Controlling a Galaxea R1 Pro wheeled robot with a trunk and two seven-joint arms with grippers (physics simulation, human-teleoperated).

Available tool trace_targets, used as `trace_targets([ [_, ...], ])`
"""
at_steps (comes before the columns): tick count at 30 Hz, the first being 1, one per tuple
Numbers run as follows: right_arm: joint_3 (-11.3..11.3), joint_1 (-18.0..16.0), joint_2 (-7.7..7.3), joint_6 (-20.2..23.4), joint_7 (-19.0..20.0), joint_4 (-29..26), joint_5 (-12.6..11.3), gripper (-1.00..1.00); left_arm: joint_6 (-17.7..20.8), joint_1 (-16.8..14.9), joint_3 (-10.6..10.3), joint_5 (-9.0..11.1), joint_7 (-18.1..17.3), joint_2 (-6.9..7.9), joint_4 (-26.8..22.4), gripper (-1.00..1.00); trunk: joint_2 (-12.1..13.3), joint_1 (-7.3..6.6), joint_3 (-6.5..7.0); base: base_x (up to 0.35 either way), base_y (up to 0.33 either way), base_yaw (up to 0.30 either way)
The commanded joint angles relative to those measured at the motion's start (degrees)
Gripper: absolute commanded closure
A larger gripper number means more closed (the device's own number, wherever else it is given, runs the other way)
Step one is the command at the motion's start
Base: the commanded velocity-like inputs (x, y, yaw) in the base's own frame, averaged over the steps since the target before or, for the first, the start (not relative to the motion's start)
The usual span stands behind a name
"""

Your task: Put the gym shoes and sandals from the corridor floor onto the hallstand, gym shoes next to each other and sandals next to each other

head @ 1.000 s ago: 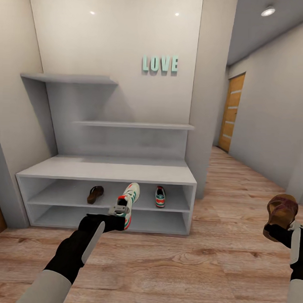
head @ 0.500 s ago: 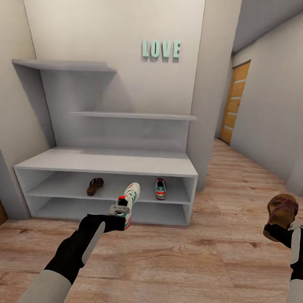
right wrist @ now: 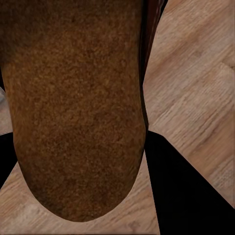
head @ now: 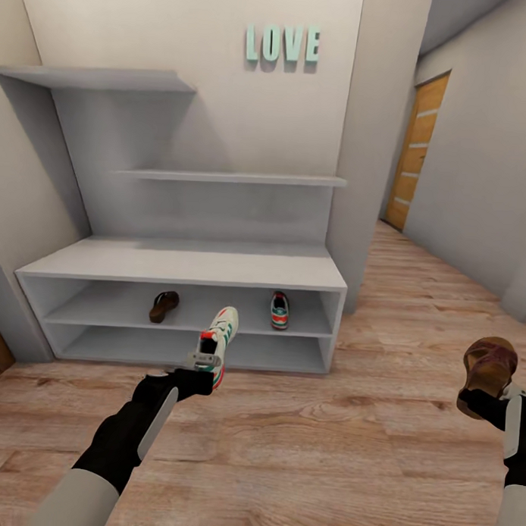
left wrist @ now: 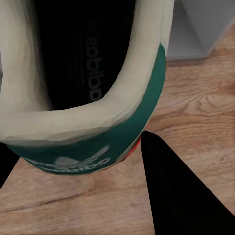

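Closer now than a second ago, hallstand [head: 189, 264] fills more of head view, its upper open shelf holding one sandal [head: 164, 306] and one gym shoe [head: 279, 310] well apart; left fingers [head: 203, 359] pinch second gym shoe [head: 219, 342], right fingers [head: 509, 394], apparently, second sandal [head: 489, 372].

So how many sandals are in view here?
2: one sandal on the rack's upper open shelf, left side; the other sandal held by the right gripper.
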Motion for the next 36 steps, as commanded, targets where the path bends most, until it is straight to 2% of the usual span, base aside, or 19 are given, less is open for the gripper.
trace_targets([
  [1,0.0,-0.1,0.01,0.3,0.1,0.0,0.4,1.0,-0.8,-0.1,0.0,0.3,0.0,0.01,0.7,1.0,-0.1,0.01,-0.36,0.0,0.0,0.0],
  [8,0.0,-0.1,0.0,0.3,0.1,0.0,0.4,1.0,-5.5,0.0,0.0,0.3,0.0,-0.13,3.0,1.0,-0.1,0.19,-2.08,0.0,0.0,0.0],
  [16,-0.1,-0.1,0.01,0.3,0.1,0.0,0.4,1.0,-6.1,-0.1,0.0,0.2,0.0,-0.1,3.2,1.0,-0.3,0.4,-3.87,0.0,0.0,0.0],
  [24,0.0,-0.1,0.01,0.3,0.1,0.0,0.4,1.0,-4.6,-0.1,0.0,0.2,0.1,-0.09,2.9,1.0,-0.4,0.6,-5.92,0.0,0.0,0.0],
  [26,0.0,-0.1,0.01,0.3,0.1,0.0,0.4,1.0,-2.6,-0.2,0.0,0.2,0.1,-0.05,2.8,1.0,-0.4,0.6,-6.08,0.0,0.0,0.0],
  [36,0.0,-0.1,0.01,0.3,0.1,0.0,0.4,1.0,0.5,-0.2,0.0,0.2,0.1,0.08,2.7,1.0,-0.4,0.63,-6.72,0.0,0.0,0.0],
])
